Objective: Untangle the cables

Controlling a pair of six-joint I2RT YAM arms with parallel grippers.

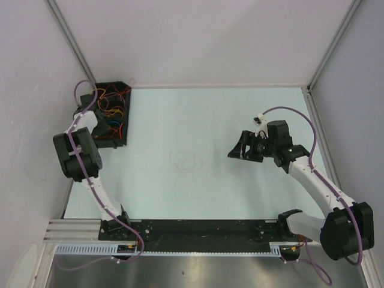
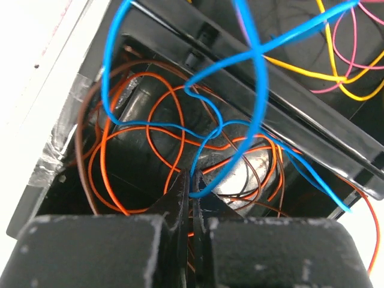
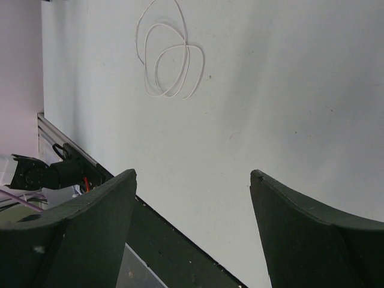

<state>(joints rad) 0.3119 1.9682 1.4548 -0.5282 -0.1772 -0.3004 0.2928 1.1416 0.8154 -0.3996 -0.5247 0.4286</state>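
A tangle of thin cables (image 1: 111, 105), orange, red, yellow and blue, fills a black tray (image 1: 123, 141) at the table's far left. In the left wrist view my left gripper (image 2: 193, 180) is inside the tray, shut on a blue cable (image 2: 258, 72) that loops up above orange cables (image 2: 162, 144) and a brown cable (image 2: 81, 156); yellow and pink cables (image 2: 342, 66) lie in the neighbouring compartment. A pale cable (image 1: 186, 159) lies coiled alone mid-table, also in the right wrist view (image 3: 171, 60). My right gripper (image 1: 236, 150) is open and empty, hovering to the coil's right.
White walls with metal posts (image 1: 66, 36) close in the table at the left, back and right. A black rail (image 1: 198, 231) and a slotted strip run along the near edge by the arm bases.
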